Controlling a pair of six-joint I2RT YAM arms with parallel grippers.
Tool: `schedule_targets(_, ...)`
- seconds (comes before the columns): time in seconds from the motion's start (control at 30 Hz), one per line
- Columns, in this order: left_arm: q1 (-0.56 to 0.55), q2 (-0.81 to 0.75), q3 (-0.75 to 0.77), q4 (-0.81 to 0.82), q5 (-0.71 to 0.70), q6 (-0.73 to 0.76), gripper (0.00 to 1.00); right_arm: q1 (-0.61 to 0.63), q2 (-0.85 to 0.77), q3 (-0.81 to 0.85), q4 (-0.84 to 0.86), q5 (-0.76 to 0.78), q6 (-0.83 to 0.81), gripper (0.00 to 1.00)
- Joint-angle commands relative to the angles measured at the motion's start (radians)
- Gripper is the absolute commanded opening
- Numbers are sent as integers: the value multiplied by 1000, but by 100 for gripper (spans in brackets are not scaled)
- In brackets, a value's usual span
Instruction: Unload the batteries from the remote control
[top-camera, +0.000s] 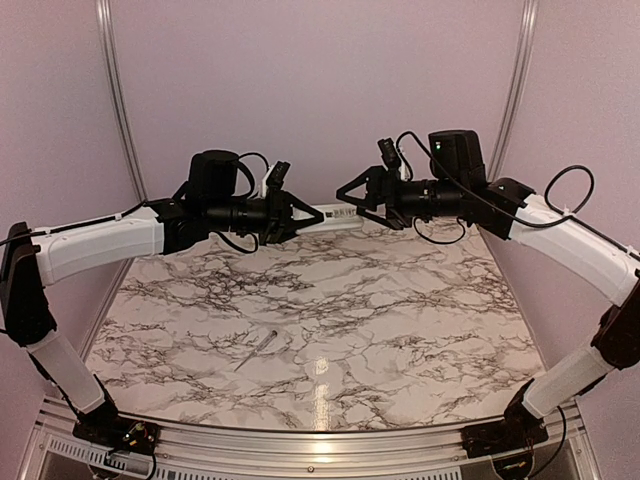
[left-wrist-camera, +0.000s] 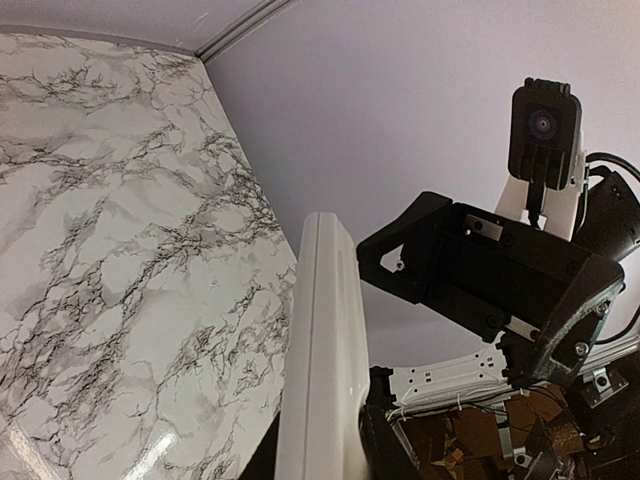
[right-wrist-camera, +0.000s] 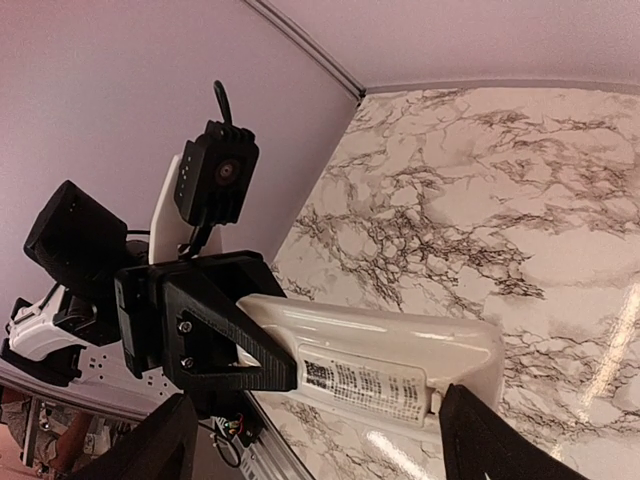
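The white remote control (top-camera: 328, 214) hangs level in the air above the far side of the table, between my two grippers. My left gripper (top-camera: 298, 212) is shut on one end of it, its black fingers (right-wrist-camera: 222, 340) clamping the body. In the right wrist view the remote control (right-wrist-camera: 400, 340) shows a printed white battery in its open compartment. My right gripper (right-wrist-camera: 318, 400) is open, its fingers standing wide on either side of the free end. In the left wrist view the remote control (left-wrist-camera: 325, 340) runs away from me edge-on. The batteries are hidden in that view.
A thin pale grey stick (top-camera: 258, 349) lies on the marble tabletop (top-camera: 400, 320) left of centre, below the arms. Purple walls close the back and sides. Both arm bases sit at the near edge.
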Motion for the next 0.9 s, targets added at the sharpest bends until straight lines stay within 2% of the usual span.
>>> schedule_targets(0.0, -13, -34, 20, 76, 27, 15, 0, 9, 27, 18, -20, 20, -1, 82)
schedule_targets(0.87, -34, -11, 74, 122, 45, 77, 0, 12, 71, 26, -100, 23, -13, 81)
